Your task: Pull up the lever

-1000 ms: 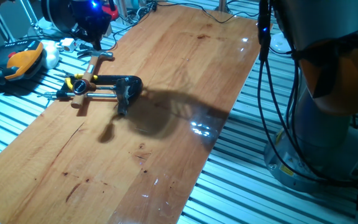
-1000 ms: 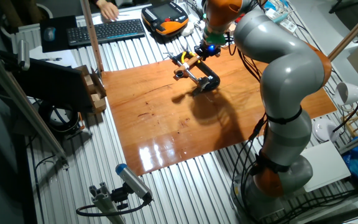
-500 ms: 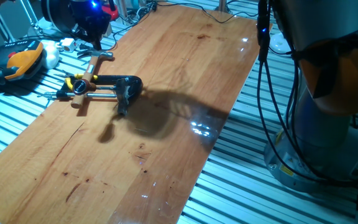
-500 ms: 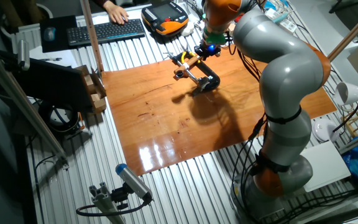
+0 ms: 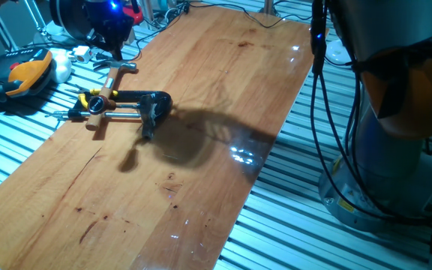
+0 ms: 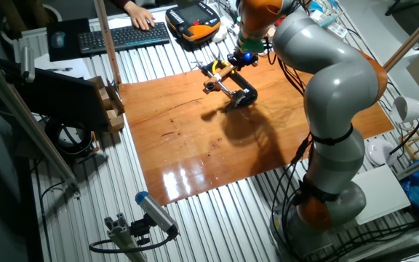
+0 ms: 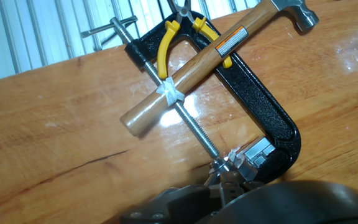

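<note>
A small black clamp (image 5: pixel 152 101) lies on the wooden table (image 5: pixel 223 90) with its thin threaded rod (image 7: pixel 185 121) along it. A short dark arm, the lever (image 5: pixel 147 126), sticks out from the clamp's curved end and lies low on the wood. In the hand view the lever is hidden behind the hand's dark body. My gripper (image 5: pixel 113 46) hangs over the table's far left edge, above the clamp's curved end and apart from the lever. It also shows in the other fixed view (image 6: pixel 241 60). In the hand view its fingertips (image 7: pixel 221 183) sit close together with nothing between them.
A wooden-handled hammer (image 7: pixel 216 53) lies across the clamp, and yellow-handled pliers (image 7: pixel 166 50) lie under it. An orange teach pendant (image 5: pixel 21 75) and cables lie off the table's left edge. A person's hand rests on a keyboard (image 6: pixel 122 35).
The arm, clamp and lever have not moved. The person's hand at the keyboard has shifted slightly.
</note>
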Robot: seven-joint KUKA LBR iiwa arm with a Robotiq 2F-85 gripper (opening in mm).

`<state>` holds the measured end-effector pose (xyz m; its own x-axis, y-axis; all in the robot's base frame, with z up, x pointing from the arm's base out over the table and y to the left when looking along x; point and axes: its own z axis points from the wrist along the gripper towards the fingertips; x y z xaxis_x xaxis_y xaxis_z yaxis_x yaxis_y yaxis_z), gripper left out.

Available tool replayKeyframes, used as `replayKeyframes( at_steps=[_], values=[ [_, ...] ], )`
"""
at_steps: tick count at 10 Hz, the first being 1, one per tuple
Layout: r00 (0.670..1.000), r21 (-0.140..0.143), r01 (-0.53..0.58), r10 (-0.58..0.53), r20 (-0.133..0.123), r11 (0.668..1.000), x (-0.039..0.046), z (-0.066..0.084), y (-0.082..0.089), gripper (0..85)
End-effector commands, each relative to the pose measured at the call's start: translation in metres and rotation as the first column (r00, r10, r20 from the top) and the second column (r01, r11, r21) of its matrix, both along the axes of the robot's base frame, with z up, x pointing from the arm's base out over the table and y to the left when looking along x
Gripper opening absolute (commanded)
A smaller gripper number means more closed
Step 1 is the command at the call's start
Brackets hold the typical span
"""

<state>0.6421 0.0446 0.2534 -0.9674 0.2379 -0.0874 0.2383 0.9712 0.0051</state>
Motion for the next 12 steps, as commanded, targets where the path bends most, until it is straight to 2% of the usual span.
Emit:
replayKeyframes(
  at_steps=[1,12],
  values=[
    [1.000,0.001,0.002,-0.002,0.000,1.000,0.0002,-0.0001,0.0001,0.0],
    [1.000,0.005,0.008,-0.008,0.002,1.000,0.0001,-0.0002,0.0011,0.0]
  ],
)
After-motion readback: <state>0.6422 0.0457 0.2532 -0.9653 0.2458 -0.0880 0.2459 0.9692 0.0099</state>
